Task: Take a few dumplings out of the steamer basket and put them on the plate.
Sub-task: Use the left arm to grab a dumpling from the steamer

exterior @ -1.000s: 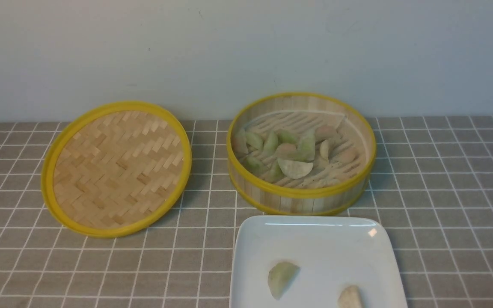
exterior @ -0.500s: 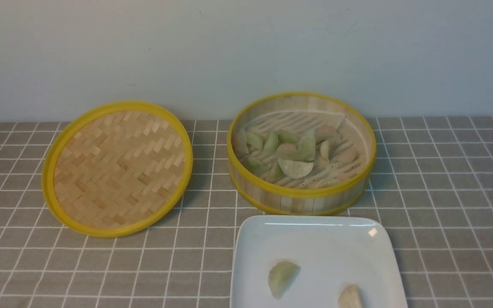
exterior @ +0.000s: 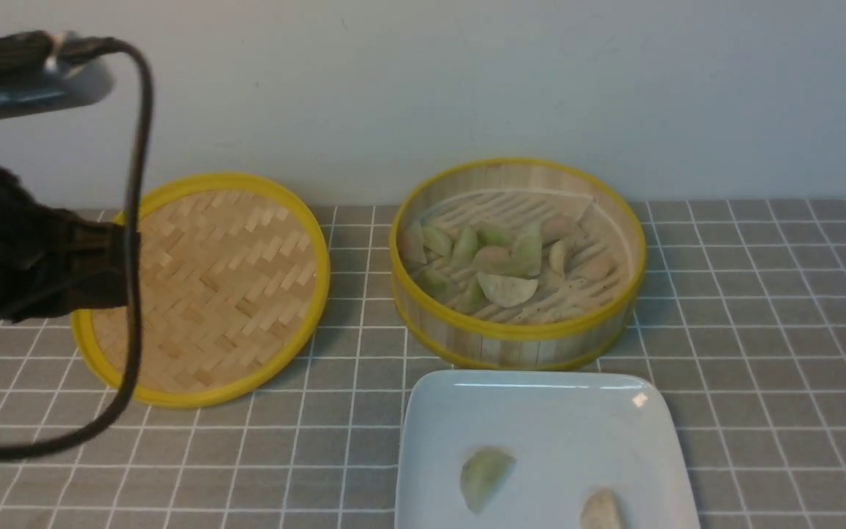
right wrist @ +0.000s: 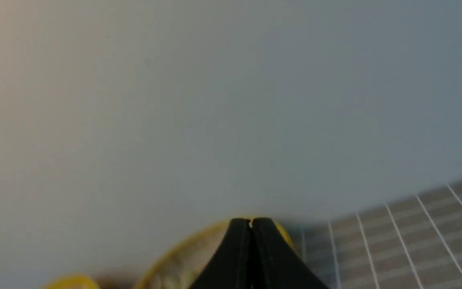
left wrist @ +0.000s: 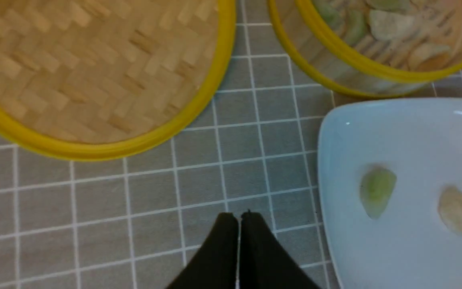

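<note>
Slatted bamboo steamer basket (exterior: pixel 517 334) full of soft half-moon dumplings (exterior: pixel 507 288), by the table's (exterior: pixel 761 353) far edge

Glossy white square plate (exterior: pixel 540 411) sits just in front at the near edge with a pale green dumpling (exterior: pixel 483 476) and a cream dumpling (exterior: pixel 601 510); left tool (left wrist: pixel 239 216) and right tool (right wrist: pixel 250 222) both pinched closed, empty.

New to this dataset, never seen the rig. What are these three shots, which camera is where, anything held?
A robot with two arms, each ending in a two-finger gripper. The front view looks forward from between them; the black bulk at its left is the left arm. The other two views come from wrist cameras. The left gripper and right gripper are both shut, holding nothing. On the checked cloth: a steamer basket with dumplings inside, a woven lid beside it, and a white plate carrying a green dumpling and a cream dumpling.
</note>
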{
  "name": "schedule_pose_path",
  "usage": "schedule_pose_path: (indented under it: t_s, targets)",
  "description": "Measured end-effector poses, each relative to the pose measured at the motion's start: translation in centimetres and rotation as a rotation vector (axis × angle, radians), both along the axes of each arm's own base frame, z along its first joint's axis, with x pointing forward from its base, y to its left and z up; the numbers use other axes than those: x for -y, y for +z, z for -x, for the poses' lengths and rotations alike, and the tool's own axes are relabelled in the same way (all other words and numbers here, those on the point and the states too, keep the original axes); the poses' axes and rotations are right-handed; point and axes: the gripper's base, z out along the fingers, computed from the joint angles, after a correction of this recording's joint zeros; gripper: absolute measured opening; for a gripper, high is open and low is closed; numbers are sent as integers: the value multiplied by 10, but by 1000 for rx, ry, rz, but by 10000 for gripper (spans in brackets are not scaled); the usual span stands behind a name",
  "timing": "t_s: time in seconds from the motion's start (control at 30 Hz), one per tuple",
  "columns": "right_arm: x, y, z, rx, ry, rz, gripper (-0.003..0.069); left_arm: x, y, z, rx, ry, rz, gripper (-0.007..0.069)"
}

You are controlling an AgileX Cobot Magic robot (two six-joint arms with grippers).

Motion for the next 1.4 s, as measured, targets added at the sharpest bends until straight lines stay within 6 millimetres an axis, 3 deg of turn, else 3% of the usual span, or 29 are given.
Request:
schedule_pose_path:
  t_s: [0.1, 0.13, 0.17, 0.27, 0.4, 0.43, 0.5, 0.63, 0.7, 0.77, 0.8, 0.93, 1.17, 1.4]
  targets:
    - [-5, 24, -16, -227, 65, 147, -15, 15, -5, -26, -34, -62, -15, -5]
    - [-11, 31, -32, -412, 132, 247, -15, 28, -3, -39, -34, -106, -27, -5]
    - [-15, 38, -40, -455, 160, 287, -15, 38, -3, -48, -35, -135, -37, -5]
    - [-24, 41, -68, -671, 250, 414, -15, 69, -4, -72, -34, -202, -73, -5]
    - [-31, 37, -92, -761, 299, 463, -15, 105, -10, -99, -39, -277, -112, -5]
    - [-32, 37, -93, -764, 303, 460, -15, 105, -10, -99, -39, -277, -112, -5]
    - [-35, 33, -99, -788, 326, 457, -15, 133, -21, -119, -55, -329, -123, -5]
    - [-40, 33, -99, -779, 368, 432, -15, 171, -40, -142, -59, -388, -129, -2]
    - [-41, 33, -99, -776, 375, 425, -15, 180, -45, -147, -59, -410, -136, 3]
    - [-42, 33, -99, -770, 386, 413, -15, 202, -62, -158, -67, -469, -158, 43]
    - [-42, 33, -99, -769, 386, 413, -15, 204, -64, -159, -68, -472, -160, 48]
    - [-43, 33, -99, -768, 392, 401, -15, 223, -99, -177, -104, -497, -192, 185]
    - [-43, 34, -99, -766, 393, 399, -15, 226, -147, -194, -142, -500, -294, 379]
    - [-43, 34, -100, -764, 392, 399, -15, 228, -160, -201, -111, -536, -329, 408]
